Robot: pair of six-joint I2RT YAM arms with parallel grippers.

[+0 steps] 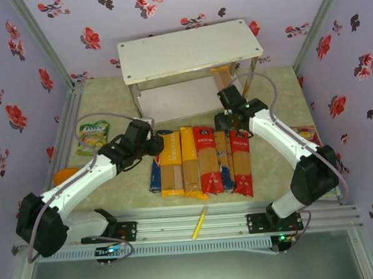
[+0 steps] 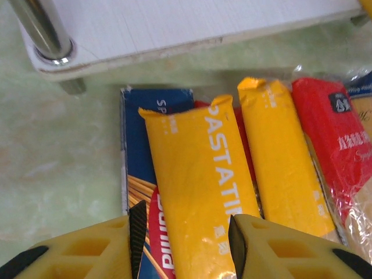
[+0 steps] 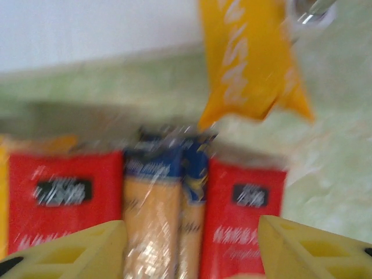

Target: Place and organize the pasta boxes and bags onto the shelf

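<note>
White boards on silver posts made up the shelf [image 1: 188,52] at the far middle of the green counter [image 1: 278,91]. One yellow-orange bag [image 3: 247,58] sat at its right end under the top tier, its end poking out over the counter. The other packs lay side by side just near of the shelf: a dark-blue box [image 2: 139,145] on the left, then yellow bags [image 2: 197,174], red bags [image 3: 241,215] and blue-ended bags [image 3: 157,197]. The left fingers [image 2: 87,250] were partly open, straddling a yellow bag that lay on the box. The right fingers [image 3: 75,250] were spread wide, above the far ends of the red and blue-ended bags.
</note>
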